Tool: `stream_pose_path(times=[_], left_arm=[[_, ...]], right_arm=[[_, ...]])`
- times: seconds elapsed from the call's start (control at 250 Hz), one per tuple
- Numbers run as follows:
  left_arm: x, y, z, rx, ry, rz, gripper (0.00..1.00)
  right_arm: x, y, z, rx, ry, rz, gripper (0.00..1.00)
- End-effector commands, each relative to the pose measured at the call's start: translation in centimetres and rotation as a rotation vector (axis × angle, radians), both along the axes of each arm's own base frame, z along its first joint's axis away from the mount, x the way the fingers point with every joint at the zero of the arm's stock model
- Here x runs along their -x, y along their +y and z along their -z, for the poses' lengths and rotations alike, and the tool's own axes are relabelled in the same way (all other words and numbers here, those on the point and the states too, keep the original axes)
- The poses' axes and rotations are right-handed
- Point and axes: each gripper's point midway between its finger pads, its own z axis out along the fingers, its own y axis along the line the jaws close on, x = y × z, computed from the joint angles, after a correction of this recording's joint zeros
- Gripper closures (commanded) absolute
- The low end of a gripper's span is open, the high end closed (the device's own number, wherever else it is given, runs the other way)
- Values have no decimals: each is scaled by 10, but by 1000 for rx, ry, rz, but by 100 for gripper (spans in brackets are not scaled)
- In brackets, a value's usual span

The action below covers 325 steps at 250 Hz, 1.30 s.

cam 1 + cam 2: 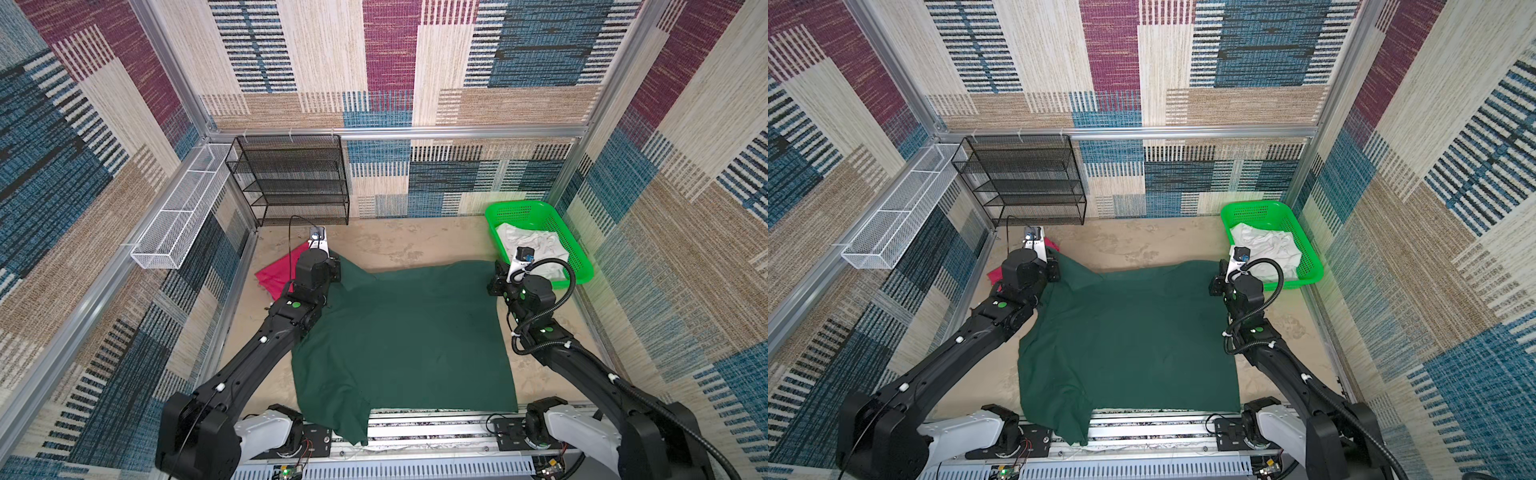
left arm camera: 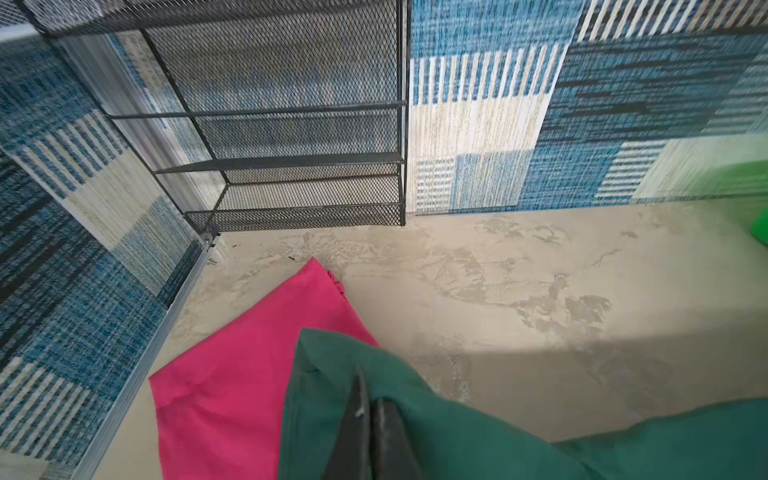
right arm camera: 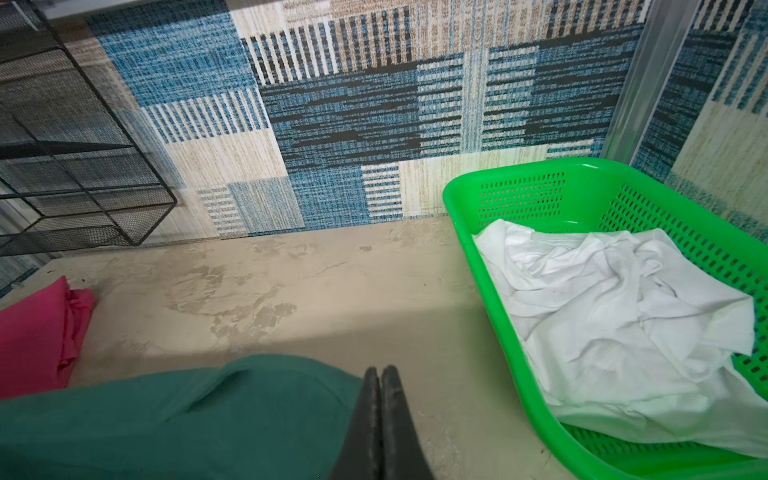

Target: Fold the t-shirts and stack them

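Tee (image 1: pixel 403 328) in dk green, far corners pinched, L gripper (image 2: pixel 370 401), R gripper (image 3: pixel 380 374)

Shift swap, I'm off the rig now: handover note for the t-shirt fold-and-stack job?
Tools: left tool is shut on the far left corner of the dark green t-shirt, which is lifted. The right tool is shut at its far right corner, apparently pinching it.
Things: the green shirt is spread flat in the middle, its near hem hanging over the front rail. The pink t-shirt is at far left, partly beneath the lifted corner.
Done: pink looks folded; green only spread.
Left: fold the green one, then stack the two.
Also: white cloth lies crumpled in the green basket.
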Motion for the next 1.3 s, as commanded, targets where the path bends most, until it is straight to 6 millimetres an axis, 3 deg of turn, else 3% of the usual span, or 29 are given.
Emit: stream_pose_path(times=[0.0,0.152,0.312,0.412,0.516,0.6,0.708,0.92,0.968,1.0,1.056,1.144,1.184,1.296], left_arm=[[-28,-1,-12,23,-59,-56,100],[-73,-13,-2,-22,-49,-57,100],[-121,-34,3,-62,-36,-18,100],[-146,-48,20,-80,7,9,100],[-163,-48,39,-115,53,-19,100],[-169,-48,47,-141,70,-23,100],[-171,-46,53,-181,84,-21,100],[-188,-45,72,-206,107,-19,100],[-196,-42,77,-217,121,-41,96],[-200,-39,78,-218,129,-67,89],[-207,-40,79,-200,138,-76,63],[-211,-48,74,-139,125,-41,26],[-210,-51,71,-106,125,-35,18],[-193,-60,65,-8,160,13,13]], right_arm=[[-26,-11,-19,14,-78,65,100],[-71,-20,-17,59,-74,74,100],[-133,-29,-15,74,-55,76,100],[-170,-26,1,108,-14,71,100],[-200,-22,18,116,22,60,100],[-213,-18,31,112,59,43,100],[-214,-15,40,96,75,30,100],[-224,-12,38,79,65,16,100],[-230,-11,31,84,55,18,88],[-232,-11,25,81,45,19,74],[-233,-7,11,74,25,-5,40],[-221,1,-12,45,8,-40,7],[-211,4,-17,26,10,-50,0],[-176,17,-17,14,60,-73,1]])
